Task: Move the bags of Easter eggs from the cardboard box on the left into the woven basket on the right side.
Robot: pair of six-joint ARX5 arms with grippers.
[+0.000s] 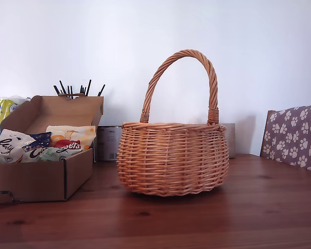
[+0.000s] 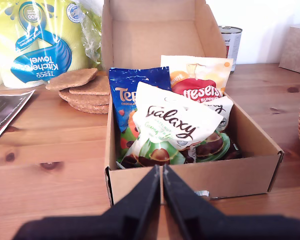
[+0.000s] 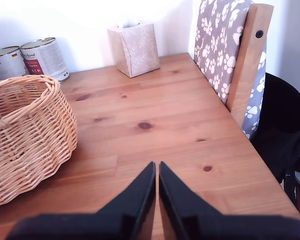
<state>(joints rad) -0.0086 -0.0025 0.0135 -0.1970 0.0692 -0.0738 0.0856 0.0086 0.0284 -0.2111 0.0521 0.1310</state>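
We take the cardboard box (image 2: 190,177) as our landmark. It sits open on the wooden table (image 1: 207,218), lid flap up behind it, and all the bags of Easter eggs (image 2: 175,125) lie inside it. A white Galaxy bag (image 2: 177,122) rests on top toward the front wall, a dark blue bag (image 2: 127,92) leans behind it, a cream-orange bag with a red logo (image 2: 197,82) lies toward the back, and a pale green-white bag (image 1: 57,153) shows at the near side in the exterior view.

My first gripper (image 2: 161,187) hovers just in front of the box's front wall, above the table, its jaws pressed together with nothing between them.

The woven basket (image 1: 172,158) stands beside the box, apart from it, toward the exterior view's right, handle upright. What lies inside it we cannot tell.

My second gripper (image 3: 156,182) hangs over bare table beyond the basket from the box, jaws likewise closed and holding nothing.

Beside the box, away from the basket, a stack of cork coasters (image 2: 82,90) lies in front of a kitchen towel pack (image 2: 37,42). Tins (image 3: 27,57) stand behind the basket.
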